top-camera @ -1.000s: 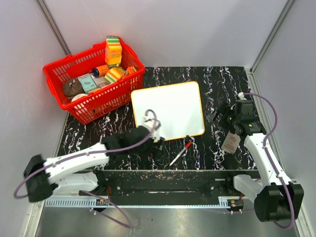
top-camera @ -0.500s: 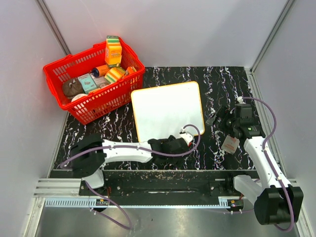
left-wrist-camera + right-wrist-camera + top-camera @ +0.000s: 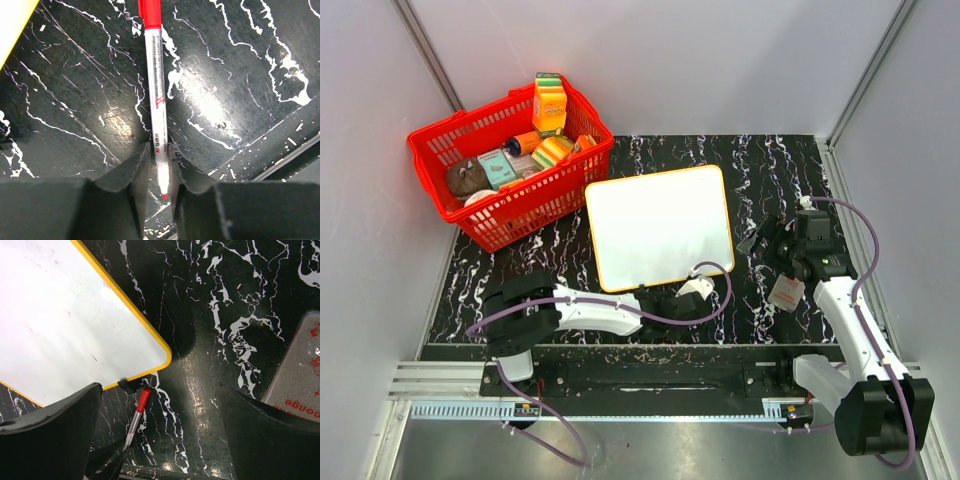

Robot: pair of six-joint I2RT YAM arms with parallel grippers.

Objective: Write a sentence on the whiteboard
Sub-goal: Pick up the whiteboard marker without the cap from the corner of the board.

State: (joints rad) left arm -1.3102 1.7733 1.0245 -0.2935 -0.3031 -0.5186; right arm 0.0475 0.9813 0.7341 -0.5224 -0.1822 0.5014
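Observation:
The whiteboard [image 3: 660, 225] lies flat on the black marbled table, white with a yellow rim, and no sentence shows on it. The right wrist view also catches its near corner [image 3: 65, 315]. A red-capped marker [image 3: 156, 90] lies on the table just below that corner [image 3: 136, 415]. My left gripper [image 3: 682, 303] is low over the marker's tip end. Its jaws have closed in against the barrel on both sides [image 3: 159, 150], with the red tip between them. My right gripper [image 3: 765, 240] hovers right of the board, open and holding nothing [image 3: 159, 390].
A red basket [image 3: 510, 170] full of groceries stands at the back left, touching the board's corner. A grey sponge packet [image 3: 787, 292] lies under the right arm. A small black clip [image 3: 129, 386] sits on the board's near edge. Grey walls close in both sides.
My left arm swung right from the board's lower edge to the marker and came down over it. Its jaws went from wide open to closed around the barrel. The right arm barely shifted.

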